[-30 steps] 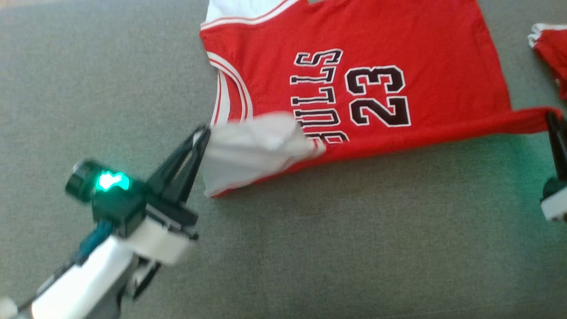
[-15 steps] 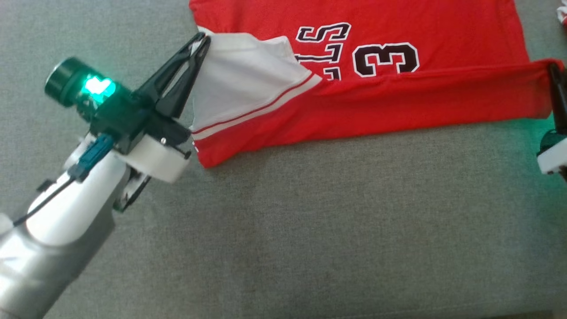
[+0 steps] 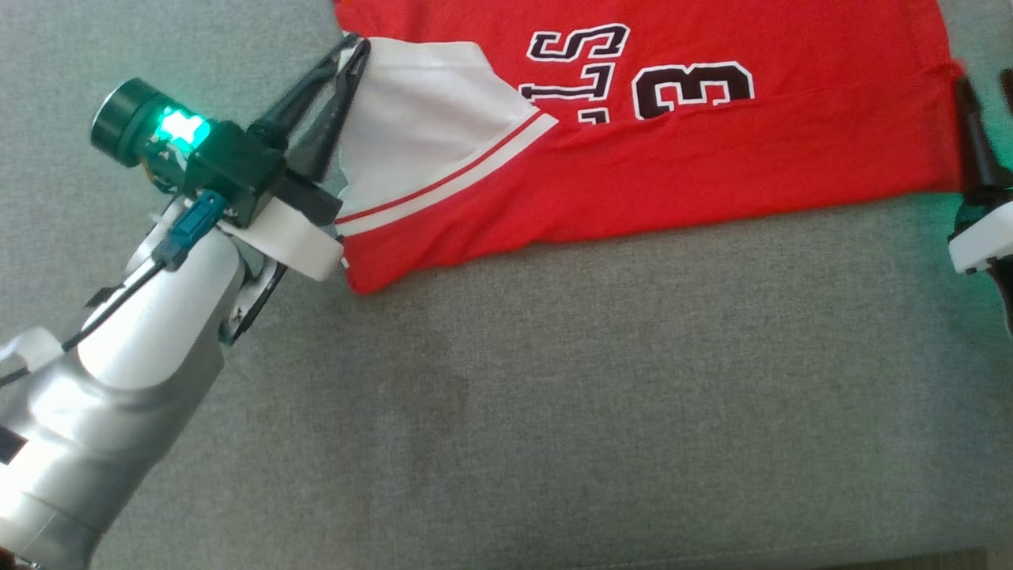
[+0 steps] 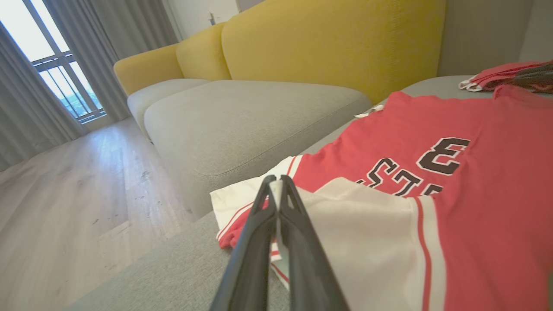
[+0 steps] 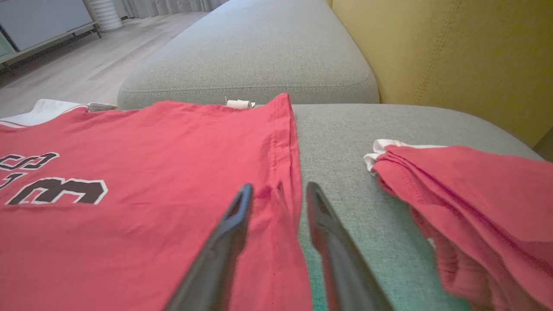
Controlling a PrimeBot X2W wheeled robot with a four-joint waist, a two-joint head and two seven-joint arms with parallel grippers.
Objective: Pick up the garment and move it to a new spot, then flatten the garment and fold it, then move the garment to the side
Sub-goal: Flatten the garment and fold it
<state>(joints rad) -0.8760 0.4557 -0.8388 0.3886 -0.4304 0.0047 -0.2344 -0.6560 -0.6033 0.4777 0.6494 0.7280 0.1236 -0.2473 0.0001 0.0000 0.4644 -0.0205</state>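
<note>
The garment (image 3: 712, 174) is a red jersey with black lettering and white trim, lying on the grey sofa seat (image 3: 554, 396) with its near half folded over the far half. My left gripper (image 3: 356, 49) is shut on the white shoulder part of it, at the fold's left end; in the left wrist view the fingertips (image 4: 276, 180) pinch the white cloth of the garment (image 4: 497, 172). My right gripper (image 3: 984, 87) stands open at the right hem. In the right wrist view that gripper (image 5: 276, 190) straddles the hem edge of the garment (image 5: 151, 194), which lies flat.
A second folded red garment (image 5: 475, 194) lies on the seat just right of the jersey, also seen as a red pile (image 4: 501, 75). The yellow sofa backrest (image 5: 453, 56) rises behind. Wooden floor (image 4: 65, 194) lies beyond the seat's edge.
The head camera has shifted. My left gripper carried the white shoulder part down onto the jersey. My right gripper has opened and let go of the hem corner, which now lies flat.
</note>
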